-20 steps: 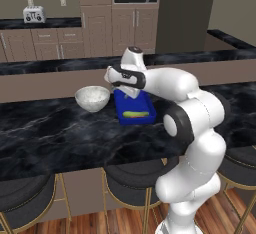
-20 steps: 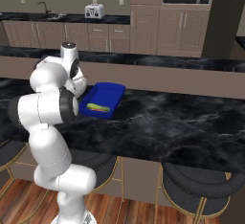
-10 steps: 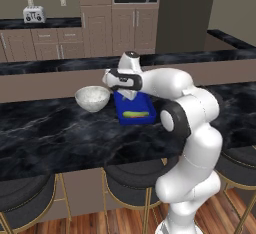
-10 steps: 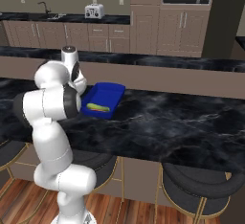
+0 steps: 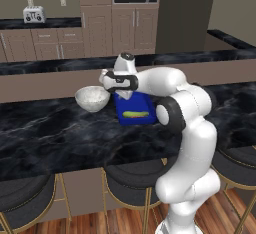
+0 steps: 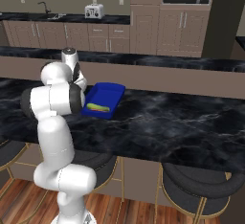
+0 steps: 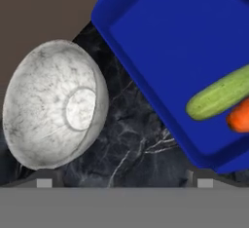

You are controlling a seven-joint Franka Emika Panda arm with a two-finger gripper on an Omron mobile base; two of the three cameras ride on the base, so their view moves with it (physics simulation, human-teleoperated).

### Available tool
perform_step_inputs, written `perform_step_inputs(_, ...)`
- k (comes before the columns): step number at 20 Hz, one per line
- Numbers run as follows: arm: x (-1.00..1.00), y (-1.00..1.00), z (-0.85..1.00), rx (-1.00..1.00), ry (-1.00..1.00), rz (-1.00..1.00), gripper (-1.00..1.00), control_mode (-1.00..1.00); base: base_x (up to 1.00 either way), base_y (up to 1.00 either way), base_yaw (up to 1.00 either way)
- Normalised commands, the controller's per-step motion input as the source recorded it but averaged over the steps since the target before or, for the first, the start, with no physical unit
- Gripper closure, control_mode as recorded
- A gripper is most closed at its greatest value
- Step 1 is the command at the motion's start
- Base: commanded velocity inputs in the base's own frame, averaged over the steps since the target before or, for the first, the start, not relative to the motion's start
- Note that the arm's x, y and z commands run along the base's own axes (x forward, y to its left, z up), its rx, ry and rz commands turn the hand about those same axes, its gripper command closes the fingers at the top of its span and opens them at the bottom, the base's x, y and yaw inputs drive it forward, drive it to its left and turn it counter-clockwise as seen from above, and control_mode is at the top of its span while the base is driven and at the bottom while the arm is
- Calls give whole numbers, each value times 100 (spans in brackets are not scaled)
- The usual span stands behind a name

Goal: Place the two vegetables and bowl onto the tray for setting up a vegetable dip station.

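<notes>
The white marbled bowl stands on the black counter, just left of the blue tray. In the hand view the bowl is at the left and the tray at the right. The yellow-green vegetable and the orange vegetable lie side by side inside the tray; the yellow-green one also shows in the right base view. My gripper hovers open above the gap between bowl and tray, holding nothing. The hand hangs over the tray's left rim.
A raised brown ledge runs behind the bowl and tray. The dark marble counter stretches to the right of the tray. Bar stools stand below the counter's front edge.
The hand has drifted slightly left, from over the tray toward the bowl. The gripper stays open; bowl, tray and vegetables have not moved.
</notes>
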Motion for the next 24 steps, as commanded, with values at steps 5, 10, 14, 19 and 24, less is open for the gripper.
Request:
perform_step_inputs(5, 30, 17, -11, -1, -2, 0, -100, -100, 0, 0, 0)
perform_step_inputs(10, 27, 11, -21, 0, -1, 0, -100, -100, 0, 0, 0)
perform_step_inputs(14, 29, 8, -17, 0, 0, 0, -100, -100, 0, 0, 0)
perform_step_inputs(19, 34, 2, -21, 0, 0, 0, -100, -100, 0, 0, 0)
perform_step_inputs(24, 26, 3, -16, 0, 0, 0, -100, -100, 0, 0, 0)
